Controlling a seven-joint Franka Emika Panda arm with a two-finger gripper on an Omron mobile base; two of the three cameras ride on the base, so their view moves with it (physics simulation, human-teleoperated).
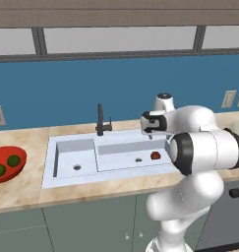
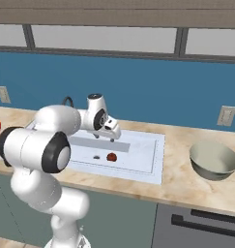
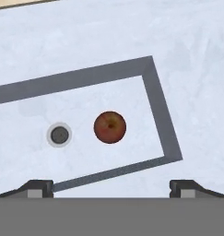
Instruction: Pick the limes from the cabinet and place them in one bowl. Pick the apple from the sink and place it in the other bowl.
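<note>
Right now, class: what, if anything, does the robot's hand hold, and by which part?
Nothing. The hand is open above the sink; the apple lies in the basin.

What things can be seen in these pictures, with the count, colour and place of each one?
limes: two, dark green, in the red bowl.
red bowl: one, glossy red, on the counter left of the sink.
apple: one, dark red, on the floor of a sink basin, beside the drain.
sink: one, pale grey-white, double basin, set in the counter.
faucet: one, black, behind the sink.
grey bowl: one, on the counter right of the sink.
counter: one, beige.
wall outlets: pale, on the blue wall.
end effector: one, dark fingertips spread apart, above the apple.
</note>
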